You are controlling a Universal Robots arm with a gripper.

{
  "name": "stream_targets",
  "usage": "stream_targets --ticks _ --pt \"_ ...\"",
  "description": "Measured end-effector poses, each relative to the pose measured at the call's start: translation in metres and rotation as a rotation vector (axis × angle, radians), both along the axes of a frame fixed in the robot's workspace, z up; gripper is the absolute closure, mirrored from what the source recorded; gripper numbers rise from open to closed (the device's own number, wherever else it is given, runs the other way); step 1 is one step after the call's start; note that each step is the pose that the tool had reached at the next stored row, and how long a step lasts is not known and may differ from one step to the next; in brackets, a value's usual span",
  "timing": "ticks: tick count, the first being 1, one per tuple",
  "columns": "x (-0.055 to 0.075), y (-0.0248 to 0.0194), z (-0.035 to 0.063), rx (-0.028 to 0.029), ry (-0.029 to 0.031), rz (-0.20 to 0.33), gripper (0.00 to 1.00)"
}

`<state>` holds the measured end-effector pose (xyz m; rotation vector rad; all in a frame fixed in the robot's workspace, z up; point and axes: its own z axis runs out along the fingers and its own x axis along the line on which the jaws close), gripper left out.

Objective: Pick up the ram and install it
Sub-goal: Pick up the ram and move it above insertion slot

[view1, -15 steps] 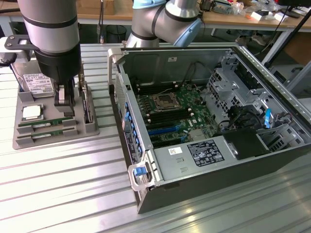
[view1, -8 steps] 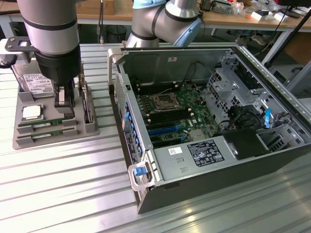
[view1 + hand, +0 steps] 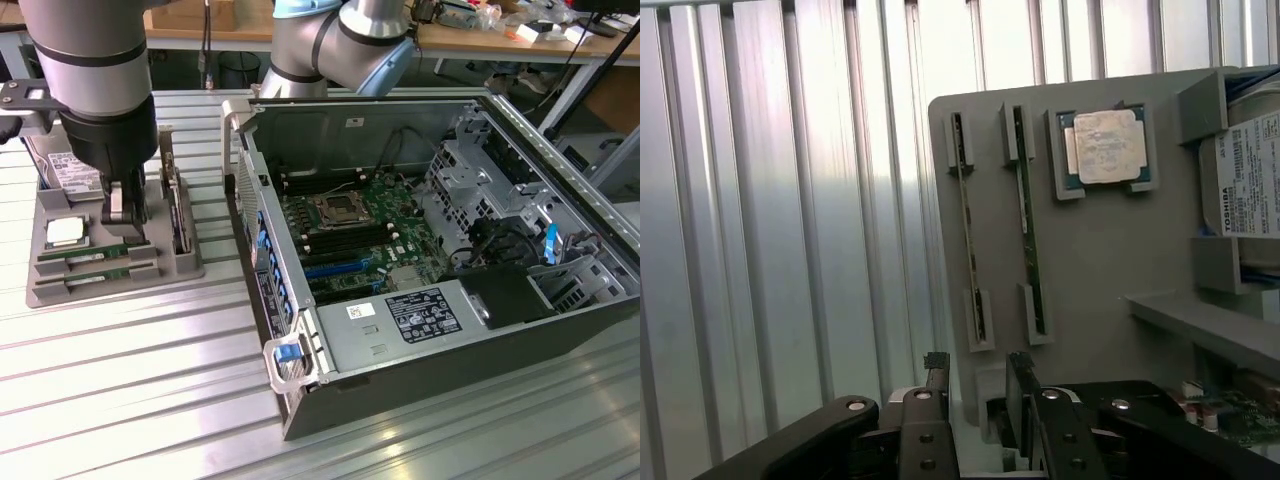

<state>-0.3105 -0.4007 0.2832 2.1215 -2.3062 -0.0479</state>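
The tool hangs spread and empty over the grey tray. Just past its tips the ram lies slotted along the tray's edge, a second ram alongside, and the processor beyond.

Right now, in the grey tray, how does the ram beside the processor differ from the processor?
The ram is a long, narrow green strip; the processor is square with a silver top. The ram stands on edge between end slots; the processor lies flat in a pocket. Both sit in the grey tray.
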Motion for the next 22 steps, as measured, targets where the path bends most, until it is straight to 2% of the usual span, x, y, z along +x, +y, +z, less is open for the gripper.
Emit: stream_targets --ticks 6,22 --pt "-0.006 -0.0005 -0.0018 0.0 0.0001 0.001 0.64" --pt "-0.018 -0.0053 -0.0067 0.0 0.0 0.003 0.64"
